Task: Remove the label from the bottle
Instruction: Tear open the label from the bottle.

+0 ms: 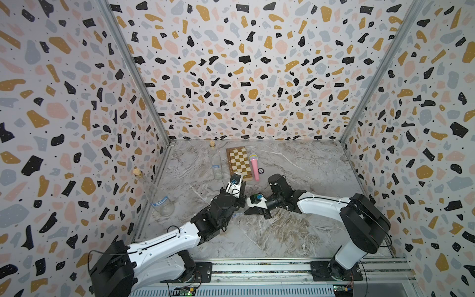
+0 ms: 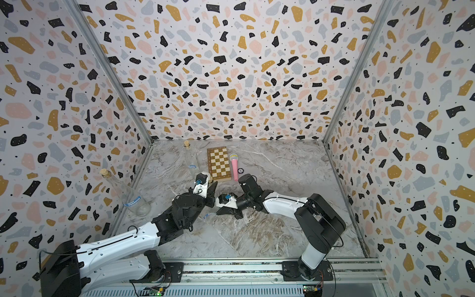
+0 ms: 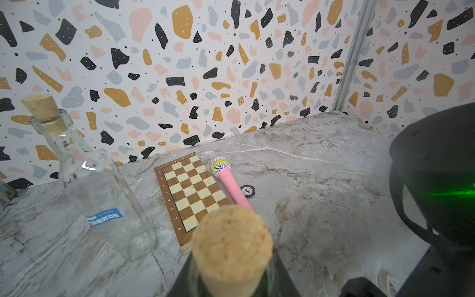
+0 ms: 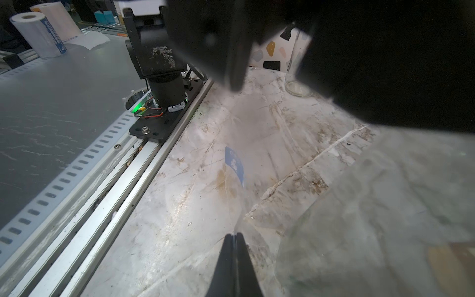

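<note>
One bottle (image 3: 231, 246) in left end effector (image 2: 212, 186) grip; right end effector (image 4: 234, 237) pinches one label (image 4: 234, 164); two other bottles (image 1: 158, 195) (image 1: 216, 162).

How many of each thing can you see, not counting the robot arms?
Corked glass bottles: 3 (one far left, one at the back, one in the left gripper)
Chessboard: 1
Pink microphone: 1
Poker chip: 1
Total: 6

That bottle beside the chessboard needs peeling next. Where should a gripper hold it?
Probably the neck just below the cork, coming from the robot's side: the bottle stands upright, its neck is narrowest, and the low blue label is left free. The chessboard lies near one side.
</note>
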